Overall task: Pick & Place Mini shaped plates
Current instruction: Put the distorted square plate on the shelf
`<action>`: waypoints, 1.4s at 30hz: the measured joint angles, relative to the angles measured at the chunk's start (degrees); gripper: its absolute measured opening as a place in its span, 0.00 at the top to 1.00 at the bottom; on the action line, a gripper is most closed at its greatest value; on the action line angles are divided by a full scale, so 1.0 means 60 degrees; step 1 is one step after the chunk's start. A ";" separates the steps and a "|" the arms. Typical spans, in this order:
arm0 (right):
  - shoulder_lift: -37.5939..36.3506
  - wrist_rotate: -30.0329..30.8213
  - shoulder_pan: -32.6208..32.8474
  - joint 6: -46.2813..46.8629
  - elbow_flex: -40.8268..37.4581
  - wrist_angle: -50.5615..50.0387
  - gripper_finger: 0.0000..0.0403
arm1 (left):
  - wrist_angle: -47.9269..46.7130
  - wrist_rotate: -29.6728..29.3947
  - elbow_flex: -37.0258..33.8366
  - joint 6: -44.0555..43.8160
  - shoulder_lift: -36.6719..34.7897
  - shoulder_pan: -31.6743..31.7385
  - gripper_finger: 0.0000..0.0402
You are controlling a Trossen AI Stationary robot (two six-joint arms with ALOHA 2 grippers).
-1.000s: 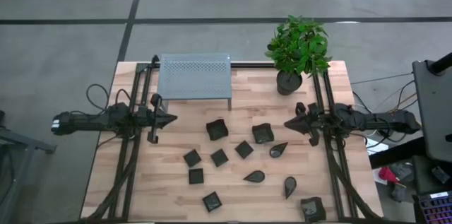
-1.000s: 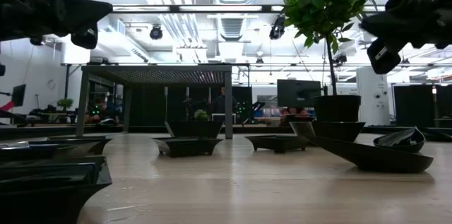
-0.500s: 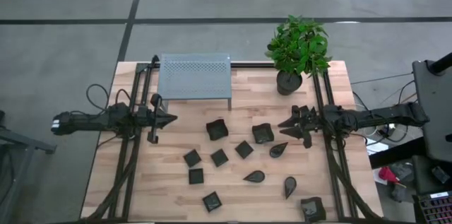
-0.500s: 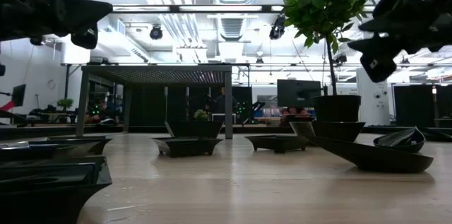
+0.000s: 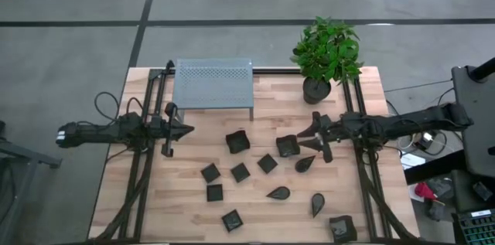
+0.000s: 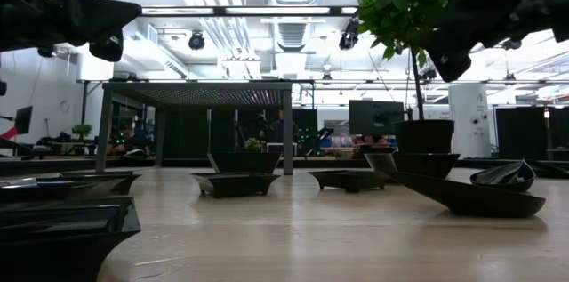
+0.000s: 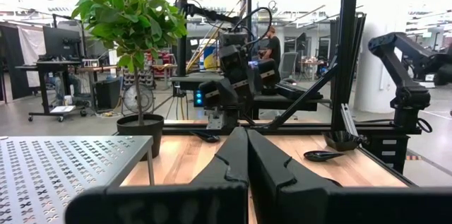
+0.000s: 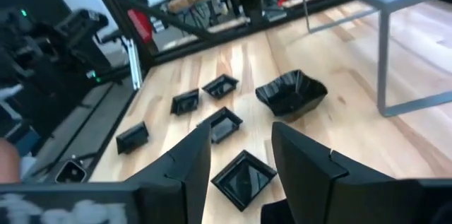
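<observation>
Several mini shaped plates, small and dark, lie flat on the wooden table: square ones [image 5: 237, 141] [image 5: 288, 145] [image 5: 267, 163] and teardrop ones [image 5: 305, 163] [image 5: 278, 193]. My right gripper [image 5: 306, 140] hovers open above the table, just right of a square plate, fingers pointing toward the table's left. Its wrist view shows the open fingers [image 8: 240, 150] with square plates [image 8: 244, 174] [image 8: 292, 93] ahead. My left gripper [image 5: 188, 130] waits shut at the left, holding nothing; its shut fingers [image 7: 247, 157] show in its own view.
A grey perforated metal rack [image 5: 213, 83] stands at the far middle. A potted plant [image 5: 325, 56] stands at the far right, close behind my right arm. More plates lie toward the near edge [image 5: 232, 219] [image 5: 342, 229]. Bare wood lies between rack and plates.
My right gripper has opened and gone toward the table's left, from beside the right rail to just right of the square plate at the middle right. The plates have not moved.
</observation>
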 joint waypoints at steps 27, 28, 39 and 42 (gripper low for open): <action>0.5952 0.0750 0.1183 -0.1943 0.4989 -0.6751 0.68 | -0.0011 0.0000 0.0000 0.0000 0.0000 -0.0001 1.00; 0.6073 0.0752 0.1204 -0.1957 0.5005 -0.6725 0.68 | -0.0014 0.0003 0.0000 -0.0001 0.0000 -0.0001 1.00; 0.7094 0.0814 0.1208 -0.2198 0.5028 -0.6944 0.69 | -0.0018 0.0000 0.0000 0.0000 0.0000 -0.0001 1.00; 0.7274 0.1185 0.1212 -0.2245 0.5028 -0.6958 0.68 | -0.0019 0.0004 0.0000 0.0000 0.0000 -0.0001 1.00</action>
